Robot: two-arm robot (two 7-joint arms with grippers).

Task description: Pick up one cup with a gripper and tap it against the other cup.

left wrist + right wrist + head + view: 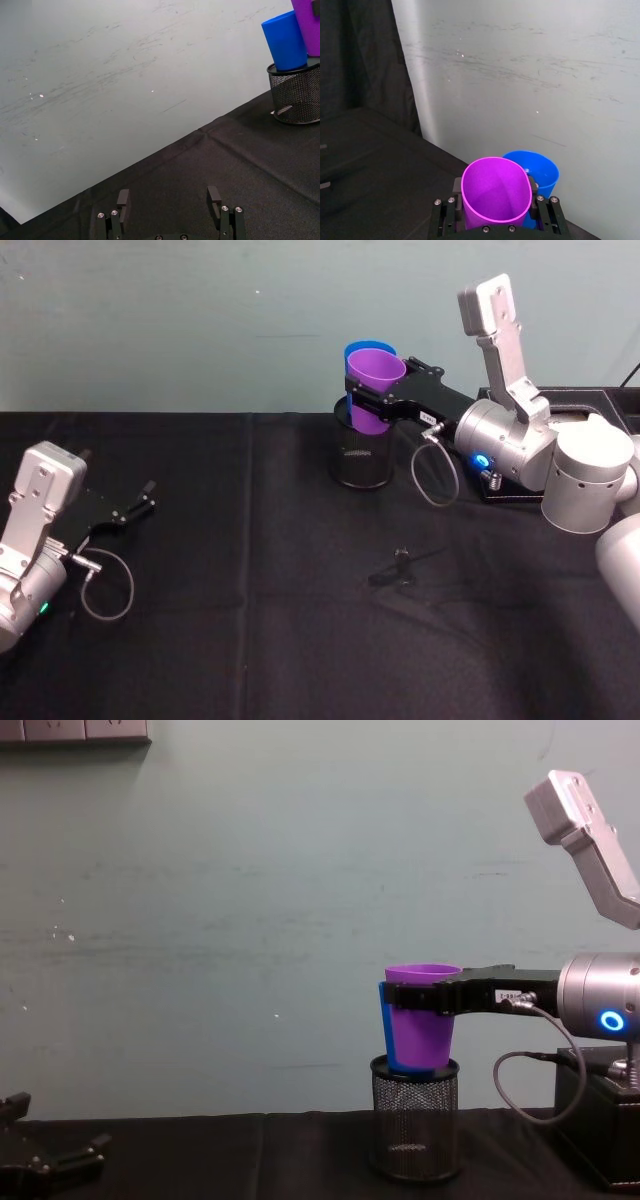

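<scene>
Holding the purple cup (373,383) pinched in my right hand (372,400) above the holder (361,453), touching the blue cup (285,40); I hold still. Left hand (170,200) spread, idle above the counter (250,590).

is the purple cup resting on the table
No, the right gripper holds the purple cup up, above the mesh holder.

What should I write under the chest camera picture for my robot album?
Right gripper holds the purple cup beside the blue cup above a mesh holder.
</scene>
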